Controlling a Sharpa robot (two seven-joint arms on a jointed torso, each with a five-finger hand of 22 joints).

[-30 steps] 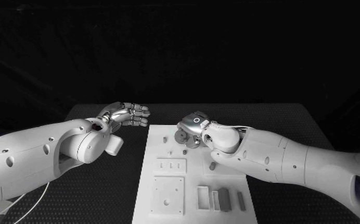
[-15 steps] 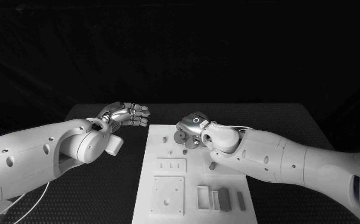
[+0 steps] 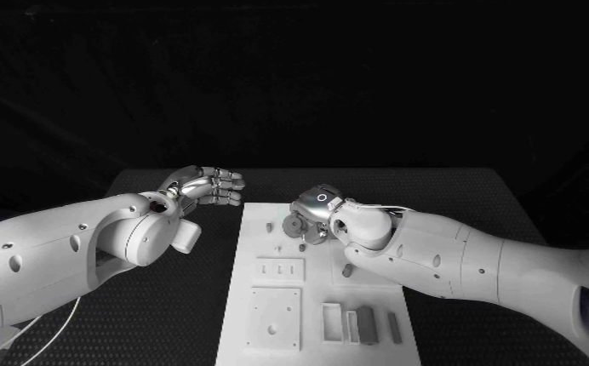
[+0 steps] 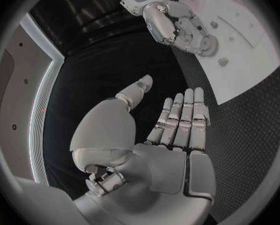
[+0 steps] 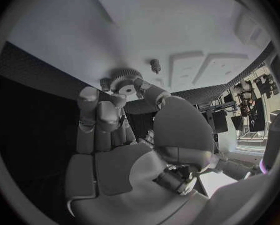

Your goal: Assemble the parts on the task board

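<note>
**A:** Eyes on the gear (image 5: 124, 81) — a small toothed wheel, pinched in the fingertips of the right hand (image 3: 317, 213), and it sits over the far part of the task board (image 3: 277, 272), right of the board's left edge.

**B:** So the right hand is clamped on it?

**A:** Yes, thumb on one side, fingers on the other, gripping the wheel's rim. From the left wrist you can see the same gear (image 4: 207, 46) at those fingertips, low over the white plate.

**B:** Anything close by?

**A:** A small peg (image 5: 155, 65) stands upright on the board just beside the gear, not touching it. Nearer the robot there's a raised oblong block (image 3: 280, 271) with little slots, then a larger square plate (image 3: 275, 318), and to the right of that a row of upright slabs (image 3: 363, 325) at the near edge.

**B:** And the left hand?

**A:** The left hand (image 3: 206, 185) hovers off the board's far left corner, above the black table (image 3: 147, 183). Fingers straight and side by side, thumb apart, nothing in it.
</note>
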